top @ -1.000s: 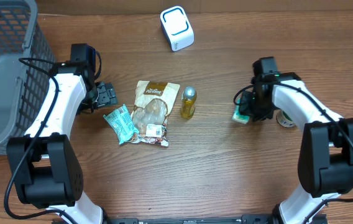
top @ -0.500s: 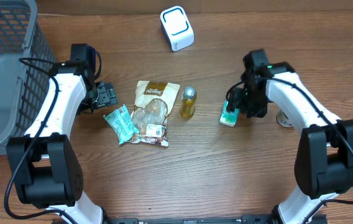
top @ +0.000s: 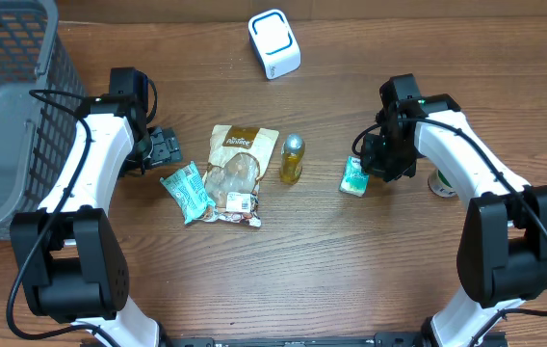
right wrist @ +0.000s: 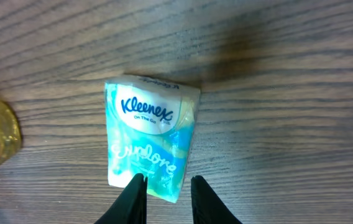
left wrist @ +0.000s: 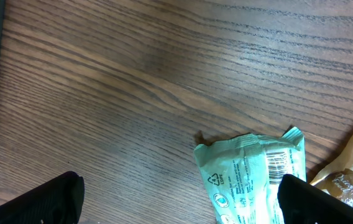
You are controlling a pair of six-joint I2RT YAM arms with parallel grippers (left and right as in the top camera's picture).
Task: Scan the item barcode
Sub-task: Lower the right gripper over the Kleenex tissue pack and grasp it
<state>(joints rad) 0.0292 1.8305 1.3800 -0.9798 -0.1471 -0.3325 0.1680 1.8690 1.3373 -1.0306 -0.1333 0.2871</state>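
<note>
A teal Kleenex tissue pack (top: pixel 353 177) lies flat on the wooden table to the right of a small yellow bottle (top: pixel 293 159). My right gripper (top: pixel 370 162) hovers at the pack's right end. In the right wrist view the pack (right wrist: pixel 148 134) has one corner between the fingertips. The right gripper (right wrist: pixel 168 180) is open only narrowly, and table shows between the pack and one finger. My left gripper (top: pixel 163 146) is wide open (left wrist: pixel 179 202) beside a green wrapper (left wrist: pixel 257 174), whose barcode faces up. The white scanner (top: pixel 274 43) stands at the back.
A brown snack bag (top: pixel 235 173) and the green wrapper (top: pixel 187 191) lie left of the bottle. A grey basket (top: pixel 4 116) fills the far left. A small round white object (top: pixel 443 183) sits under the right arm.
The right gripper carried the tissue pack leftward, let it go on the table, then drew its jaws narrower just above it. The left arm has not moved.
</note>
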